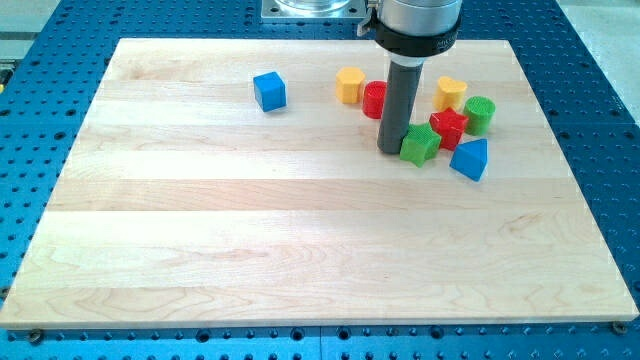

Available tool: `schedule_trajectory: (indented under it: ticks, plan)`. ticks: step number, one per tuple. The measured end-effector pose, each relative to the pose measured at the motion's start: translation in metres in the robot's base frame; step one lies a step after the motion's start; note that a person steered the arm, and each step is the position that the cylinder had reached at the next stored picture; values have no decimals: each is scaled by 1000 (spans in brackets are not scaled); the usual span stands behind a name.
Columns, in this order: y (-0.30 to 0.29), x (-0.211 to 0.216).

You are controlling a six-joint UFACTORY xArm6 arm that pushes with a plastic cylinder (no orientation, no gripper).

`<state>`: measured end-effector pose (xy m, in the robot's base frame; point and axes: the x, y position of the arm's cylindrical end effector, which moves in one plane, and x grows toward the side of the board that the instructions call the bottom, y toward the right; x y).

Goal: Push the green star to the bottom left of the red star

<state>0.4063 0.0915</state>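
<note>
The green star (421, 144) lies on the wooden board (300, 230), touching the lower left side of the red star (449, 128). My tip (390, 150) is down on the board just left of the green star, right against it or nearly so. The dark rod rises from there toward the view's top and hides part of a red round block (374, 99) behind it.
A yellow block (350, 86) sits left of the red round block. A yellow heart-like block (450, 94) and a green round block (480, 115) lie above and right of the red star. A blue triangular block (470, 159) sits below it. A blue cube (269, 91) stands apart at the left.
</note>
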Motion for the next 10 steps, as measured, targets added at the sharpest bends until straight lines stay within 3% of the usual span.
schedule_trajectory:
  ticks: [1, 2, 3, 5, 8, 10]
  plan:
    - [-5, 21]
    - [-4, 71]
    - [36, 96]
    - [67, 53]
    - [39, 84]
    - [39, 18]
